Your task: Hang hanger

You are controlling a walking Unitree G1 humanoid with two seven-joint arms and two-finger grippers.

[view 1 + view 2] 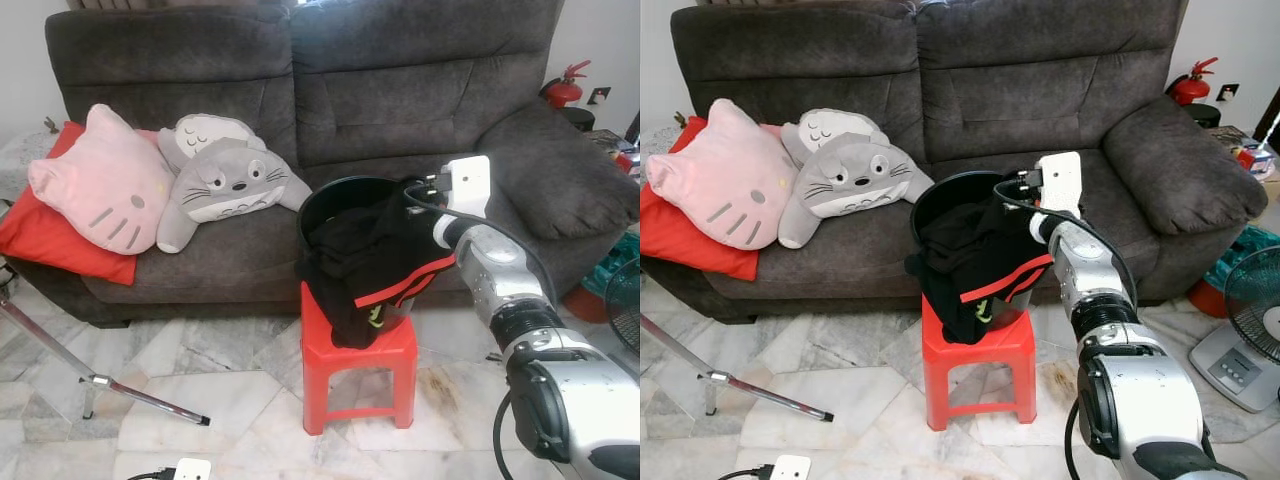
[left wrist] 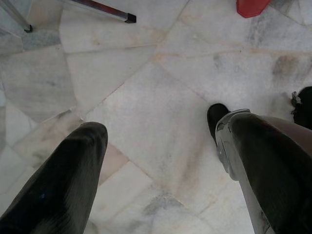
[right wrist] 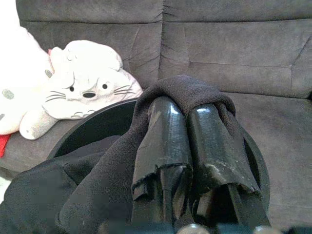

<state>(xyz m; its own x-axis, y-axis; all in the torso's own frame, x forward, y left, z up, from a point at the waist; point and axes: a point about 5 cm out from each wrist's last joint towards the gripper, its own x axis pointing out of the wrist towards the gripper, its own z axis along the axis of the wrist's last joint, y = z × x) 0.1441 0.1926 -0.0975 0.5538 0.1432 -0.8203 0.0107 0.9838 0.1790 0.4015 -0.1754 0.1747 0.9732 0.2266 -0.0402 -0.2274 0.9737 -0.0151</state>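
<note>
A black bucket (image 1: 335, 192) stands on a red plastic stool (image 1: 357, 362) in front of the sofa. A black garment (image 1: 362, 268) with a red stripe fills it and spills over the front rim. My right gripper (image 3: 187, 111) reaches over the bucket's far right rim and is shut on a fold of the black garment (image 3: 185, 90), which drapes over both fingertips. From the head, that gripper (image 1: 412, 192) is at the top of the cloth pile. My left gripper (image 2: 156, 134) hangs open above the marble floor.
The dark grey sofa (image 1: 400, 110) behind the stool holds a pink cat cushion (image 1: 105, 185), a grey plush (image 1: 225, 180) and a red cushion (image 1: 50, 235). A metal stand leg (image 1: 130, 395) lies on the floor at left. A fan (image 1: 1255, 320) stands at right.
</note>
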